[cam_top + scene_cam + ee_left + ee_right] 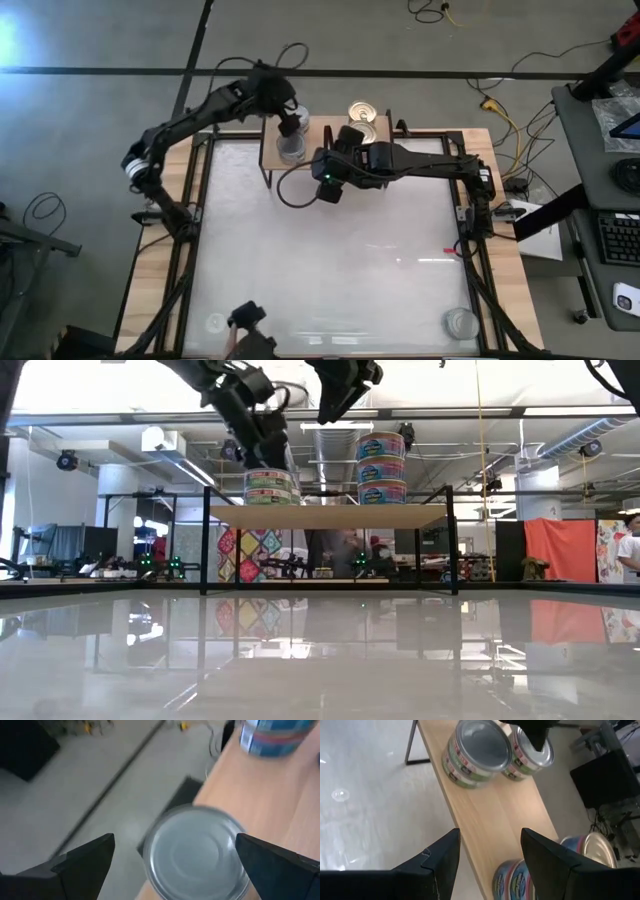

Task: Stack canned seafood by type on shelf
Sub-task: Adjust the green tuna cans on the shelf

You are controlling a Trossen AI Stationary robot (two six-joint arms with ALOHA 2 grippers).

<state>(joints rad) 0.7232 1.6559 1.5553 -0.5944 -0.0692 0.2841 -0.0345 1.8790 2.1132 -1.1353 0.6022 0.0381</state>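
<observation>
The shelf [325, 140] stands at the table's far edge, a light wood plank on black legs. On its left part stand silver-topped tins [477, 752] with green labels, stacked two high, and a second silver-topped pile [530, 755] behind them. On its right part are gold-topped, blue-labelled tins [381, 465], one pile three high. My left gripper [175, 840] hovers open over a silver-topped tin [195, 852], one finger to each side and apart from it. My right gripper [490, 832] hangs open above the plank's middle with nothing between its fingers.
The glossy white table top [330, 260] lies in front of the shelf. A round tin-like thing [460, 322] sits near the table's near right corner. A dark object with a person's hand [248, 325] is at the near edge. Cables lie on the floor behind the shelf.
</observation>
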